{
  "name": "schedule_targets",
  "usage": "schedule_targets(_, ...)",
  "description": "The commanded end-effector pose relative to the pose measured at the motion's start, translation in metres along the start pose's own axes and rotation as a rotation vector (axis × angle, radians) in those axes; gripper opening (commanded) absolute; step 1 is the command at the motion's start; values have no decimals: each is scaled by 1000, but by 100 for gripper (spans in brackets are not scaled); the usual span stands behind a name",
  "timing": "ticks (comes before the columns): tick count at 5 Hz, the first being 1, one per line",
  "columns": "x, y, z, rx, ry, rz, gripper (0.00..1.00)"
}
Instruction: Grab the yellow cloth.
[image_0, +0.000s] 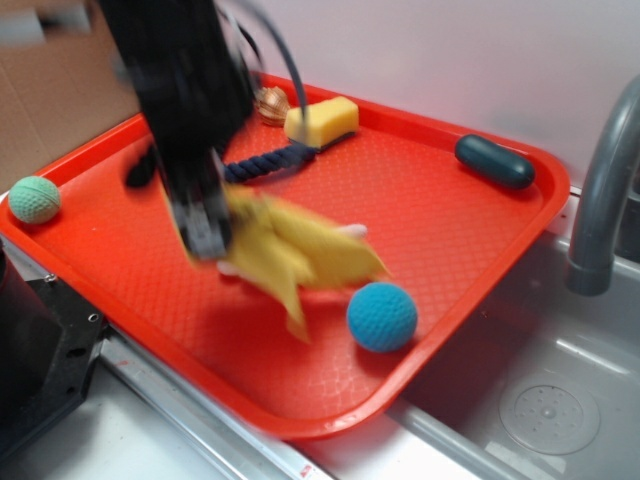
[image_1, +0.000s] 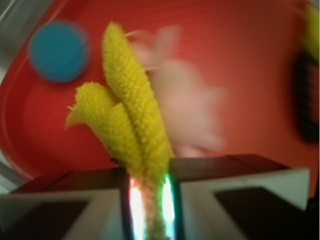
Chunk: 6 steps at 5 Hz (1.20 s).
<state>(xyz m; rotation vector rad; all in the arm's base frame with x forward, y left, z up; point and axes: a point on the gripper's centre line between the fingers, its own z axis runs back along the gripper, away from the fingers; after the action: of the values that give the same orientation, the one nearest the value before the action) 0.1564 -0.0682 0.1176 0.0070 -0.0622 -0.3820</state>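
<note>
The gripper (image_0: 205, 232) is closing tight on the yellow cloth (image_0: 290, 255); in the wrist view the jaws are pinching a bunched neck of the cloth (image_1: 131, 127), with almost no gap showing between them. The cloth is hanging out from the jaws in folded lobes, its long axis running away from the gripper toward the right and slightly nearer side of the red tray (image_0: 470, 215), its free tip dangling just left of the blue ball (image_0: 382, 316). It appears lifted clear of the tray over most of its length, though motion blur is making that hard to confirm.

Under and just behind the cloth a pink plush toy (image_1: 187, 110) is lying on the tray, apart from the jaws. A yellow sponge block (image_0: 322, 121) is sitting at the far edge, with a dark blue rope (image_0: 265, 165) near it, and a dark green oblong object (image_0: 494, 161) is sitting at the far right. A green ball (image_0: 35, 199) is resting at the tray's left edge.

Since the cloth is already in the jaws, the coming move seems to be turning on a straight lift so the trailing end is not dragging the ball.

No brand, label or writing is readable anywhere.
</note>
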Motion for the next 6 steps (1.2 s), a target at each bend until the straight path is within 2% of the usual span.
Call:
schedule_targets(1,-19,48,88,-22,-66,297,0)
schedule_targets(3,-27,60,129,24,-128,487,0)
schedule_targets(6,-30,71,136,43,-117,552,0)
